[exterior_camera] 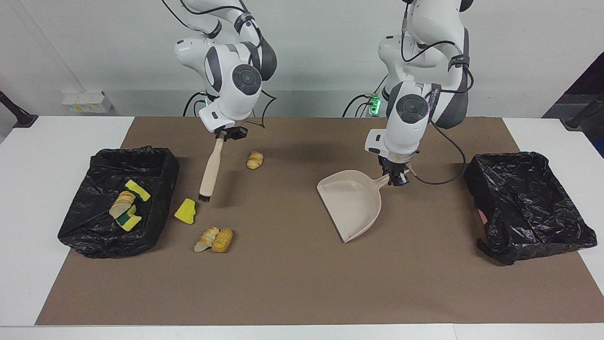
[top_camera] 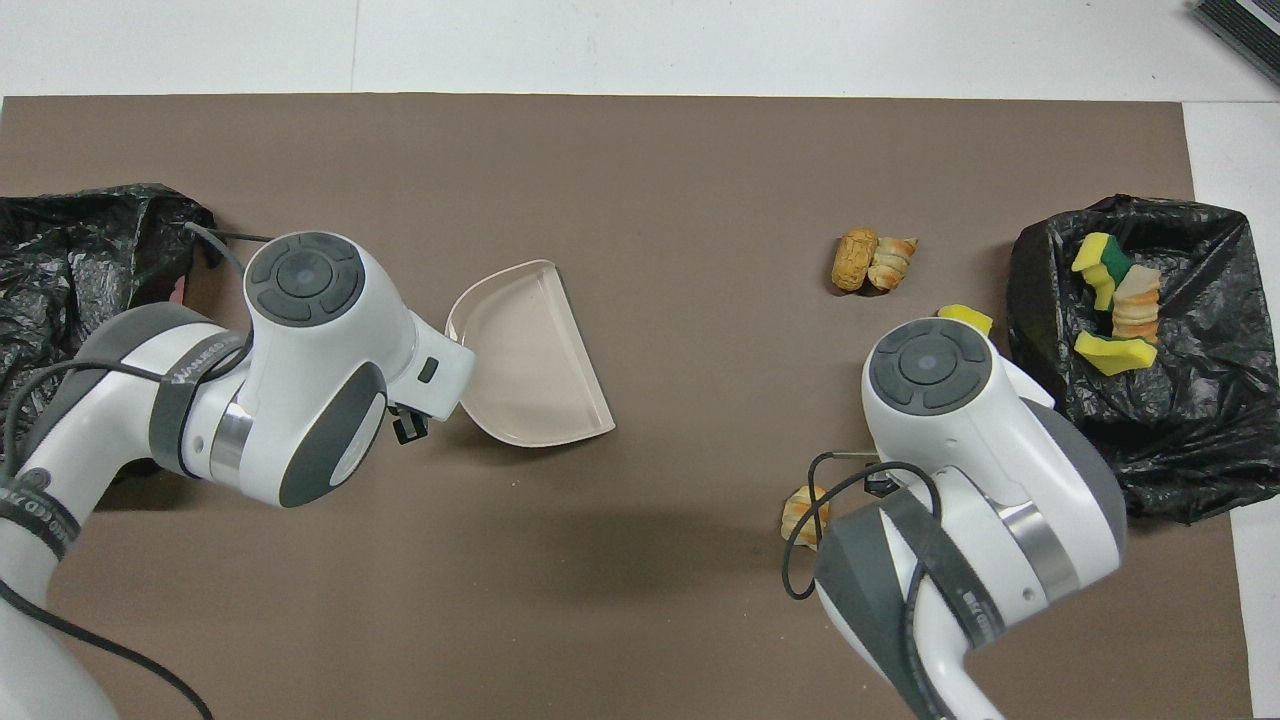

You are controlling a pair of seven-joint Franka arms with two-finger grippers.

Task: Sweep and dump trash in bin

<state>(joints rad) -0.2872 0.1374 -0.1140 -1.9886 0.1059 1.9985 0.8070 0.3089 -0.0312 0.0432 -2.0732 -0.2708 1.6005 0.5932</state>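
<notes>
Going across the facing view, right arm's end first. Black-lined bin (exterior_camera: 118, 200) at that end of the table holds some trash already: yellow sponge pieces (exterior_camera: 137, 190) and a bread roll (exterior_camera: 121, 204). Just beside the bin, on the brown mat (exterior_camera: 283, 283), lies a loose yellow sponge chunk (exterior_camera: 186, 211). Two rolls (exterior_camera: 214, 240) lie touching each other, farther from me than that chunk.

My right gripper (exterior_camera: 222, 134) is clamped tight on the top of the brush (exterior_camera: 210, 167) handle. The brush hangs tilted, its bristles in the air above the mat just beside the loose sponge chunk. A single roll (exterior_camera: 255, 159) lies alone, nearer to me than the others and close to the brush handle.

Mid-table, my left gripper (exterior_camera: 395, 177) is closed on the dustpan (exterior_camera: 351, 203) handle. The pan is beige, empty, its open mouth turned toward the right arm's end, well apart from all the loose trash.

A second black-lined bin (exterior_camera: 528, 203) sits at the left arm's end of the table.
</notes>
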